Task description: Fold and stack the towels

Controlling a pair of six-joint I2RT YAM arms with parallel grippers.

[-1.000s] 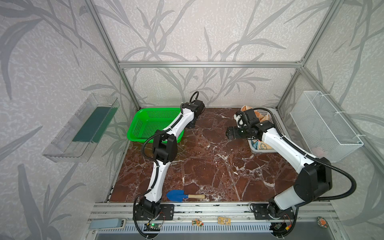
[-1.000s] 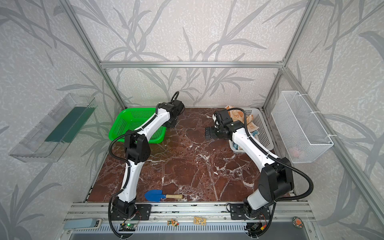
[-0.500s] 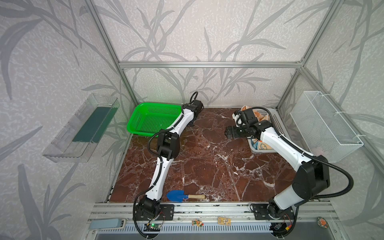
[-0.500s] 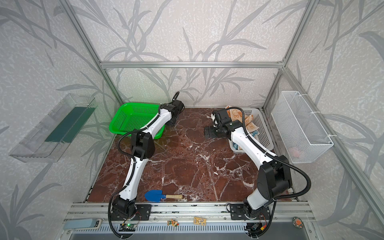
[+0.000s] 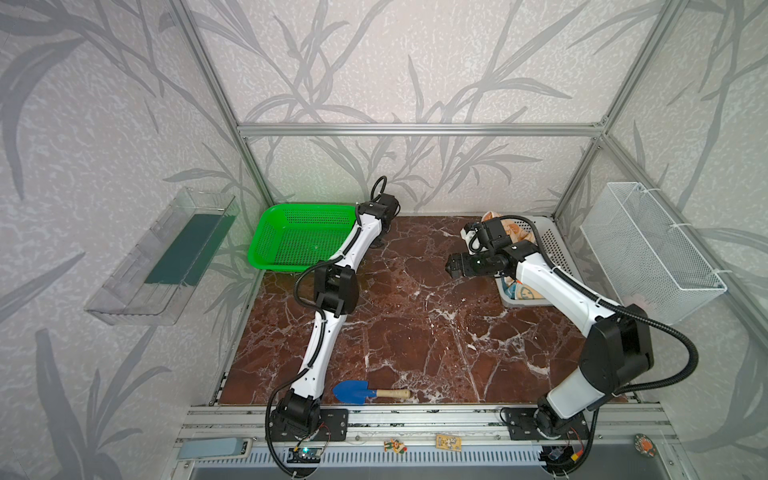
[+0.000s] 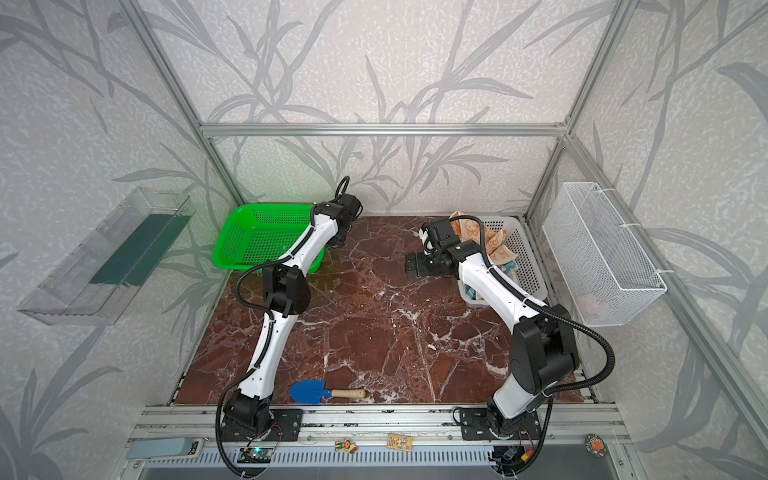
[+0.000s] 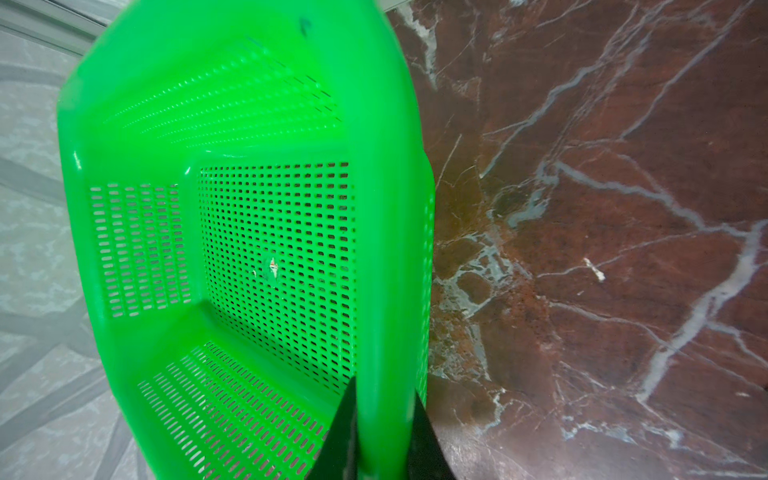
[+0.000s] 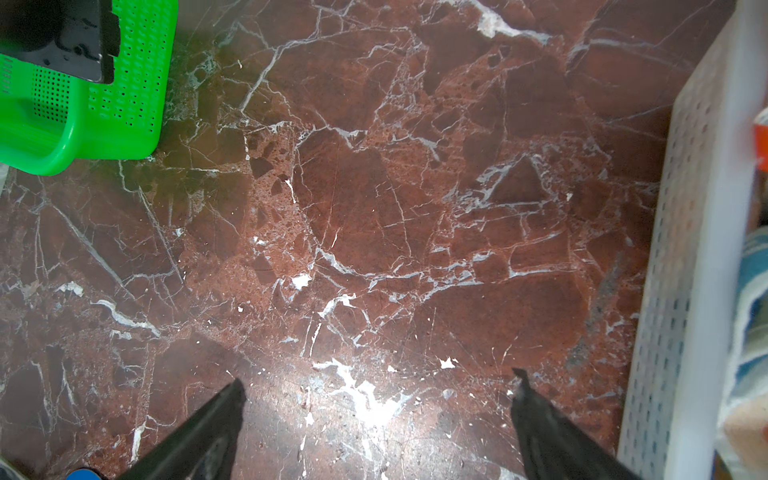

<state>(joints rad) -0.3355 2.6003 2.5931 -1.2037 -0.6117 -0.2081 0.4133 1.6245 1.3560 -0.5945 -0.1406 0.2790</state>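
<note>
Red marble counter (image 5: 415, 332): right pincer (image 8: 378, 382) hangs wide open and empty, towels (image 6: 498, 249) heaped in the white basket (image 6: 525, 253) just beside it.

Green basket (image 5: 266, 232) at 10 o'clock on marble table (image 5: 415, 324), white bin (image 5: 557, 245) at 2, blue trowel (image 5: 365, 392) at 6, wall-hung wire basket (image 5: 648, 249) at 3, clear tray (image 5: 162, 257) at 9.

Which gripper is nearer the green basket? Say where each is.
Left. The left gripper straddles the green basket's rim; the right gripper hangs open over the marble tabletop beside the white basket, clear of the green one.
</note>
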